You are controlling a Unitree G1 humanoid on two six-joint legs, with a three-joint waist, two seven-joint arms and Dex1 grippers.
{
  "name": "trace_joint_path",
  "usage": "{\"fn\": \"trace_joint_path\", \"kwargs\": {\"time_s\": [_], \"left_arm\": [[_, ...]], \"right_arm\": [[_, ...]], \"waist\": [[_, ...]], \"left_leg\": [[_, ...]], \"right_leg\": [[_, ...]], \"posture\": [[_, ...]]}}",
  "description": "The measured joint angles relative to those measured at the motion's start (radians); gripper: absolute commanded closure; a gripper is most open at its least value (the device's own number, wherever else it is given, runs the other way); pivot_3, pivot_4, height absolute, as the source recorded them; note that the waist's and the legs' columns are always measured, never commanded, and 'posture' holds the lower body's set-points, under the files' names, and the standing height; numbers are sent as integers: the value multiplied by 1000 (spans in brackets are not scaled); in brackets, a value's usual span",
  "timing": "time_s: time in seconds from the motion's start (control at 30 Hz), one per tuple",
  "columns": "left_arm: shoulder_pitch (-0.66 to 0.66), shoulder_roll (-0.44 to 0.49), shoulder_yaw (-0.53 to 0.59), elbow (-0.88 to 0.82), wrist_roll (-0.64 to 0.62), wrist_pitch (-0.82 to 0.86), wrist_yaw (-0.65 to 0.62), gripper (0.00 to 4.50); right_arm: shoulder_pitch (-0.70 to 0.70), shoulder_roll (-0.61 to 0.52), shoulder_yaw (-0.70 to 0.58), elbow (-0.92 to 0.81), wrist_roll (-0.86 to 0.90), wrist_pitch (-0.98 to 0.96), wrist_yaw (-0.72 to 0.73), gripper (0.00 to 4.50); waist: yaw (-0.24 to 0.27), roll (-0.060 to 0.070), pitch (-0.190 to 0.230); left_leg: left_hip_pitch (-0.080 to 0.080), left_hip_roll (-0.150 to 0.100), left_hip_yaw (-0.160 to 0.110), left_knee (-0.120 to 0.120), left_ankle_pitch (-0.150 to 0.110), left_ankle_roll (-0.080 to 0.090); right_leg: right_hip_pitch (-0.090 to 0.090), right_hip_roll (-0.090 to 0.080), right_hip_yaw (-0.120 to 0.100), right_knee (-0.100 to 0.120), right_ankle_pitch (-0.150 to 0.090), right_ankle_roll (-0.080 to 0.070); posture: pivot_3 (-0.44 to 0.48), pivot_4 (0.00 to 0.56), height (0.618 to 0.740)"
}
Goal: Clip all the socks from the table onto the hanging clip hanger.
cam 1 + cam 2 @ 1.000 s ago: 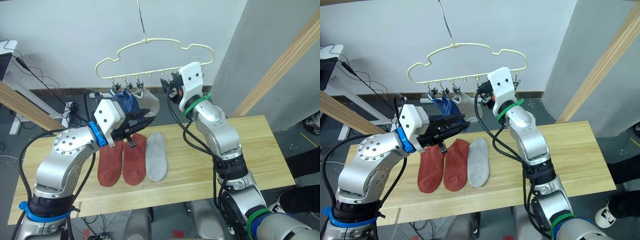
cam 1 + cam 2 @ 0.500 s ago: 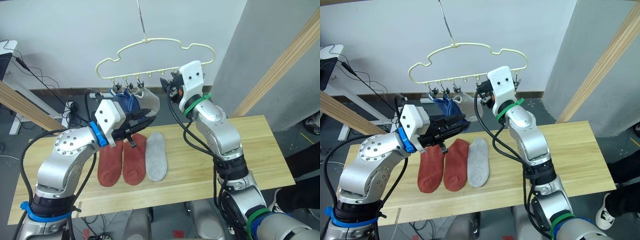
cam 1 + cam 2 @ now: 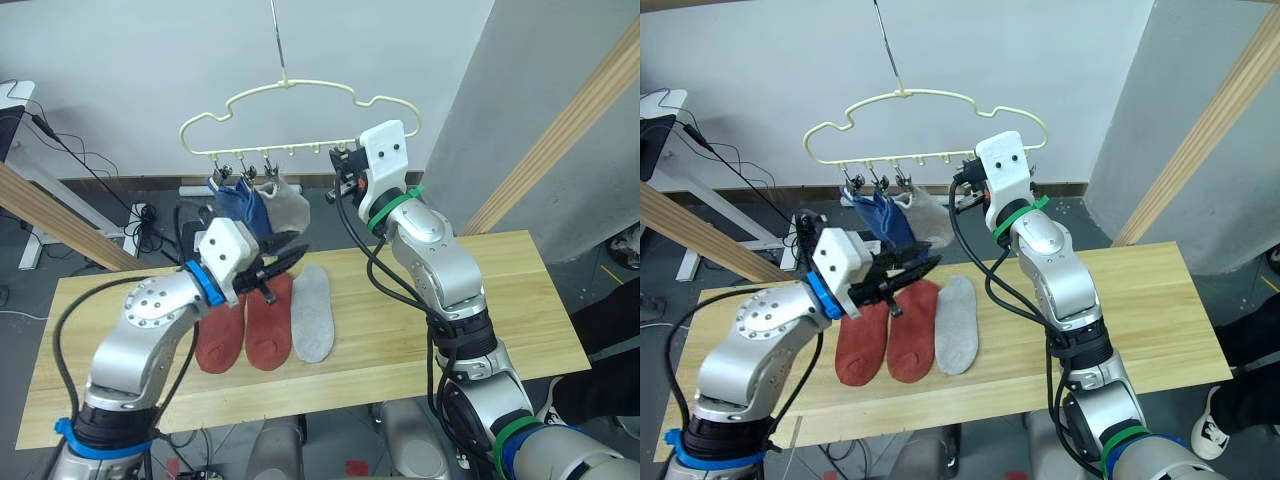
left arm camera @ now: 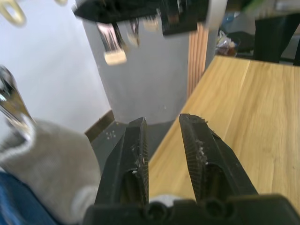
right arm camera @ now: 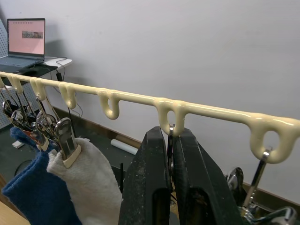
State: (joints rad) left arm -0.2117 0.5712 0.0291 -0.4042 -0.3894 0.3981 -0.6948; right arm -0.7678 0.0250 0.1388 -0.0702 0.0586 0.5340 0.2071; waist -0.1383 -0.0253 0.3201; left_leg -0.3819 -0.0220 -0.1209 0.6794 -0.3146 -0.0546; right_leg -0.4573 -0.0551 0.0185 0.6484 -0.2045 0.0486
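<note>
The cream clip hanger [image 3: 290, 95] hangs over the table [image 3: 520, 300]. Two blue socks [image 3: 236, 200] and a light grey sock [image 3: 288, 207] hang from its left clips. On the table, side by side, lie two rust-red socks [image 3: 219, 338] [image 3: 268, 322] and a grey sock [image 3: 313, 315]. My right gripper [image 5: 169, 133] is raised to the hanger's bar and is shut on a metal clip [image 5: 169, 140] under it. Below the hung socks and above the red ones, my left gripper [image 3: 290, 258] is open with nothing between its fingers [image 4: 136, 150].
Slanted wooden poles stand at the right [image 3: 565, 125] and the left [image 3: 50, 215] of the table. Cables lie on the floor behind it. A laptop [image 5: 26, 35] sits on a desk at the back. The table's right half is bare wood.
The hanger has shifted a little to the left with the right gripper still on its clip. My left gripper has dropped lower, away from the hung grey sock, toward the table.
</note>
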Motion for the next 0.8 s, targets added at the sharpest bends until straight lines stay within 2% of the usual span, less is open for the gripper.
{"fn": "trace_joint_path", "kwargs": {"time_s": [0.13,0.23,0.37,0.5,0.8], "left_arm": [[32,-97,-84,100,69,-44,44,1611],[0,-192,-138,227,170,-86,144,717],[-41,-300,-165,363,241,-93,252,717],[-55,-378,-169,460,259,-70,317,717],[-78,-400,-178,552,342,0,406,717]], "right_arm": [[-4,-6,-1,2,1,0,0,4500],[-4,-5,2,5,1,0,2,4500],[-4,-7,2,4,2,2,6,4500],[-4,-9,2,-4,2,8,8,4500],[-4,-9,2,-14,3,25,9,4500]], "waist": [[0,0,0],[1,0,0],[-1,0,0],[-5,0,0],[-5,0,0]], "left_leg": [[0,0,0,0,0,0],[0,0,0,1,0,0],[0,0,0,1,0,1],[0,0,1,1,0,1],[1,0,1,2,0,1]], "right_leg": [[0,0,0,0,0,0],[0,0,-1,1,1,-1],[0,0,0,1,1,0],[0,0,0,1,1,0],[0,0,0,3,1,0]], "posture": [[-201,317,731],[-219,319,731],[-240,321,731],[-247,322,731],[-251,329,731]]}}
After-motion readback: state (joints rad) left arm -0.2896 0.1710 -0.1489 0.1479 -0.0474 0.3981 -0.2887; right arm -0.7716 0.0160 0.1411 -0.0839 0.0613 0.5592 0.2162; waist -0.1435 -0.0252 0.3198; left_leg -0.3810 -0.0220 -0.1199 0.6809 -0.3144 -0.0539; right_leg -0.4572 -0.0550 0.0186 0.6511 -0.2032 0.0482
